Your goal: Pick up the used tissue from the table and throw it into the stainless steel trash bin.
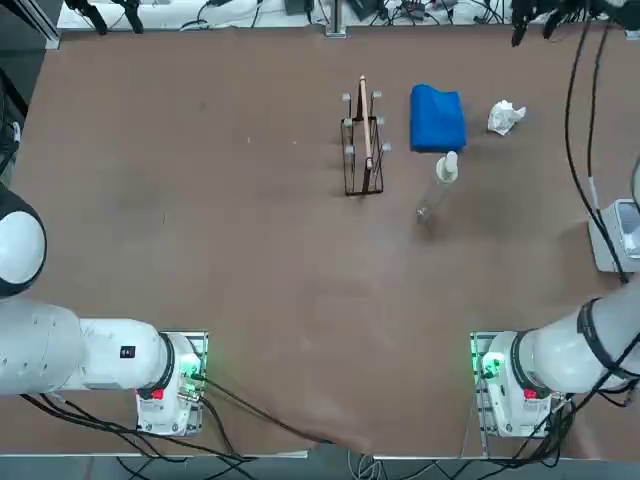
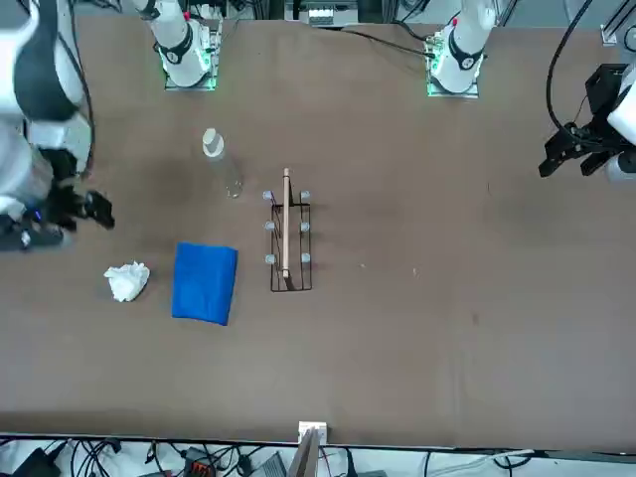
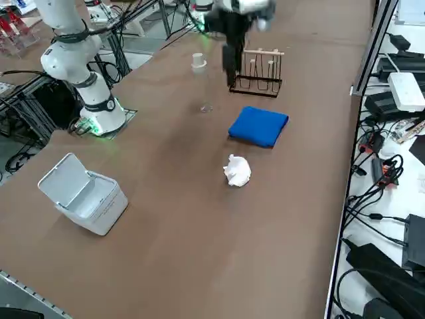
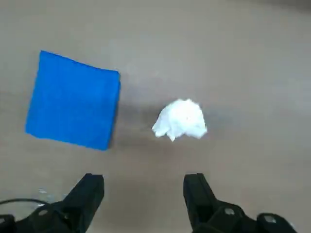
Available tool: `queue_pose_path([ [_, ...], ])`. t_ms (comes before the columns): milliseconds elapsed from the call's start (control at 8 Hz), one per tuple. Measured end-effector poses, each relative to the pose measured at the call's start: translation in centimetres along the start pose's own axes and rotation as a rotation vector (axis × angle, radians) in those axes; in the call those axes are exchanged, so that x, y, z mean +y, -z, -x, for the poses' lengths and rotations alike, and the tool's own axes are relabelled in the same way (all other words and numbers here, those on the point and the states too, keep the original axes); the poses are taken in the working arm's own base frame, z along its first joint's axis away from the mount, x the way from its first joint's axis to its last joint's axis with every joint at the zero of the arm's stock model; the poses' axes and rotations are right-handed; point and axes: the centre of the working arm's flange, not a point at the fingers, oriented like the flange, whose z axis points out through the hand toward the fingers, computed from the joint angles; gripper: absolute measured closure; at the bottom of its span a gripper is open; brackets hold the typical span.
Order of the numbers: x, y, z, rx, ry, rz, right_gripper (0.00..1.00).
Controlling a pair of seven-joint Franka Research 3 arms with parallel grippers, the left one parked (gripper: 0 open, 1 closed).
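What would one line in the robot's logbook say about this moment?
phase: approach | right gripper: open, above table, empty | crumpled white used tissue: untouched beside folded blue cloth | stainless steel trash bin: lid up

Folded blue cloth [image 1: 437, 118] between black wire rack [image 1: 362, 145] and table edge, clear white-capped bottle [image 1: 437, 183] nearby.

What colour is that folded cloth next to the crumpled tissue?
Bright blue, plain with no pattern. The folded cloth shows best in the right wrist view.

On the surface [image 1: 200, 220], the rack [image 1: 362, 148], cloth [image 1: 437, 118] and tissue [image 1: 505, 117] lie in a row; the bottle [image 1: 437, 185] lies nearer the robot.
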Motion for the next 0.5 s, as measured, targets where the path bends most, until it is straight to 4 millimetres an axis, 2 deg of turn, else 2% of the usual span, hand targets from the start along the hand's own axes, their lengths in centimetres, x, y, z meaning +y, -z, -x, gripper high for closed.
queue_pose_path([
  [250,1.8,-5.6,-1.8,-0.015,0.16,0.004,0.0],
  [500,3.5,-10.8,-2.9,-0.02,0.218,0.009,0.0],
])
